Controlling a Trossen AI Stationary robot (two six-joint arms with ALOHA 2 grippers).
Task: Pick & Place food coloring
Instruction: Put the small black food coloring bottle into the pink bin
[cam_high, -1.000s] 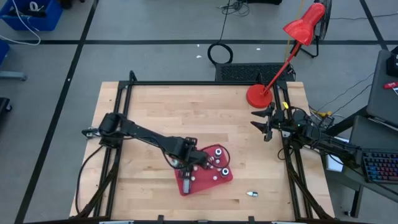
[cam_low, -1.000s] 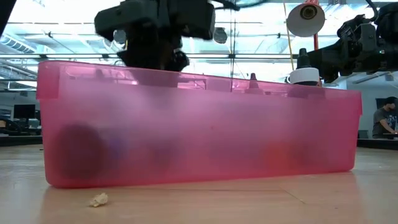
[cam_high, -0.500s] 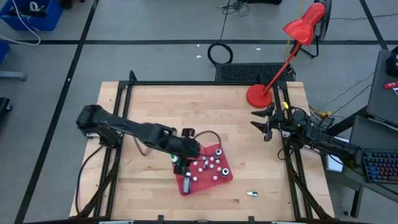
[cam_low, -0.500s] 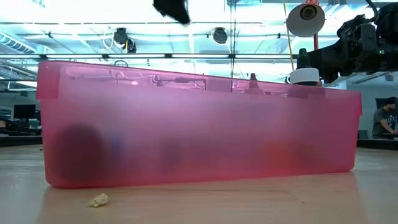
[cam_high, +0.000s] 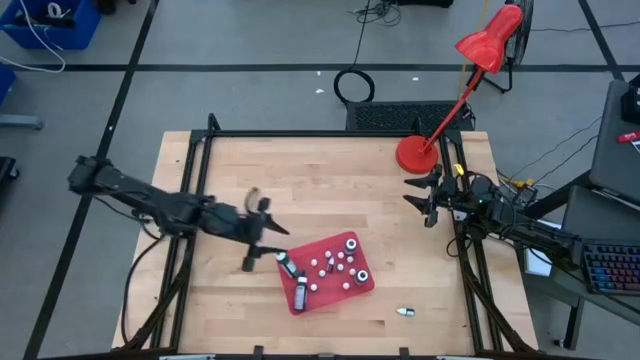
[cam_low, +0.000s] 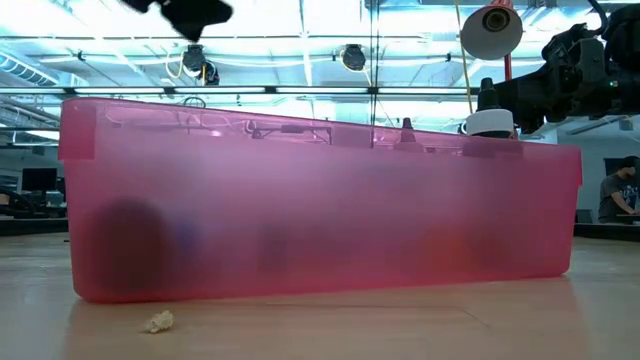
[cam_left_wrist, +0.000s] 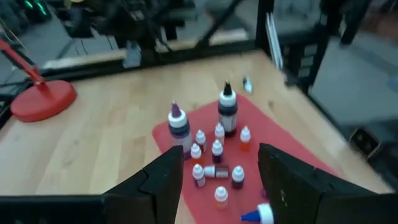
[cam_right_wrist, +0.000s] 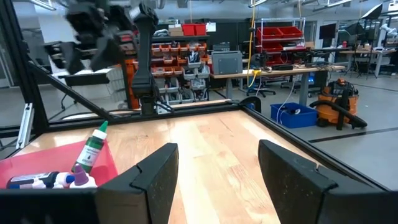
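Note:
The food coloring bottles (cam_high: 330, 266) are several tiny droppers with white tops, some upright and some lying, inside a red tray (cam_high: 352, 290). In the left wrist view the bottles (cam_left_wrist: 214, 152) stand on the tray beyond my fingers. A green-topped one (cam_high: 285, 263) lies at the tray's left corner and shows again as a green-topped bottle (cam_right_wrist: 93, 149). One more small bottle (cam_high: 405, 312) lies on the bare table, right of the tray. My left gripper (cam_high: 262, 238) (cam_left_wrist: 221, 186) hovers open and empty, left of the tray. My right gripper (cam_high: 412, 194) waits open at the table's right edge.
A red desk lamp (cam_high: 415, 153) has its base on the table's far right corner. In the low view the tray's pink wall (cam_low: 320, 210) fills the picture, and a crumb (cam_low: 157, 321) lies in front of it. Bare wood lies on the table's far and left sides.
My left gripper has risen from over the tray's left part and pulled back toward the table's left edge, clear of the tray. In the low view it moves up and leftward out of the tray. The right arm has kept still.

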